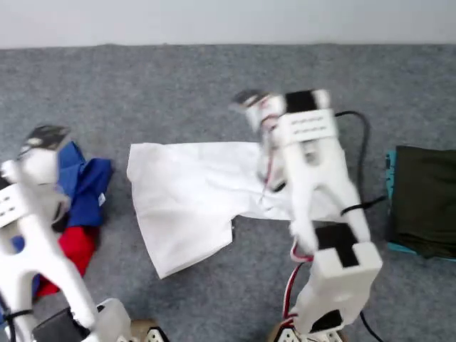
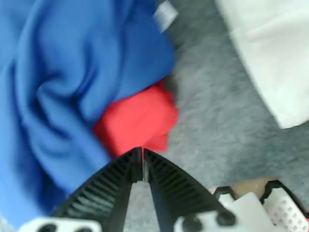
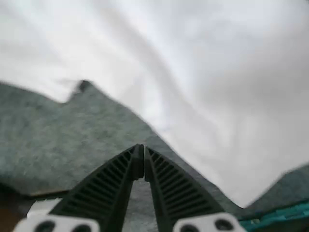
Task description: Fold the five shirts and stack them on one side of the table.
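**Overhead and wrist views, mid-task.** My left gripper [image 2: 143, 155] has its jaws pressed together with nothing between them. It hangs over the heap at the left edge of the high view, where the blue shirt [image 1: 87, 187] lies crumpled on top of the red shirt [image 1: 75, 249]. My right gripper [image 3: 144, 153] is likewise closed and empty. It is poised above the near hem of the white shirt [image 1: 187, 203], which lies folded in half in the middle of the frame on the grey table [image 1: 178, 85]. One part of it runs towards the lower centre, and its right side is hidden under my right arm.

At the right edge of the high view sits a dark green shirt [image 1: 425, 199], squared off into a neat block. It rests on what I take to be a teal shirt [image 1: 390, 165], of which just a thin border shows.

**Progress.** By my reading, two of the five shirts are folded and stacked at the right side. The white shirt is folded in half but not yet finished. The blue and red ones are untouched in their heap, well apart from the stack. That leaves three shirts to fold and carry across to the right-hand pile.
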Motion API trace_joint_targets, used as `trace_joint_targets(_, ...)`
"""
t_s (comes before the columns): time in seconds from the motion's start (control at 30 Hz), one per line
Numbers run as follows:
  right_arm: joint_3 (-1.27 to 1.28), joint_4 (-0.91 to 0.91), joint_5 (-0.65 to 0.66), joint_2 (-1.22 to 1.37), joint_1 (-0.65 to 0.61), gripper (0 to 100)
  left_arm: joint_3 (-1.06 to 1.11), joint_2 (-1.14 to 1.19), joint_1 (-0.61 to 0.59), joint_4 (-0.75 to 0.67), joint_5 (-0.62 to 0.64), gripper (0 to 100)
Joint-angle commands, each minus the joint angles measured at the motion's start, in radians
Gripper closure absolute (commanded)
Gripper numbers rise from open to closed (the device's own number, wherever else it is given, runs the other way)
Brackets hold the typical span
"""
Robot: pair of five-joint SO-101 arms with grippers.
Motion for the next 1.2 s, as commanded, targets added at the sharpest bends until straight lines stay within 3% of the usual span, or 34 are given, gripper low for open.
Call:
trace_joint_targets(0.0, 0.104, -0.042, 0.003, -0.093, -0.111, 98.8, -0.035, -0.035, -0.112, 0.006, -0.04, 98)
trace_joint_targets(0.23, 0.396, -0.28, 0.003, -0.189, -0.275, 96.6, -0.033, -0.035, -0.216, -0.031, -0.034, 98)
trace_joint_targets(0.47, 0.551, -0.414, 0.003, -0.213, -0.443, 79.1, -0.033, -0.035, -0.218, -0.034, -0.012, 98)
trace_joint_targets(0.9, 0.531, -0.541, 0.012, -0.071, -0.7, 78.6, -0.031, -0.035, -0.215, -0.034, 0.003, 98)
trace_joint_targets(1.17, 0.396, -0.541, 0.012, 0.099, -0.723, 79.0, -0.031, -0.035, -0.215, -0.031, 0.003, 98)
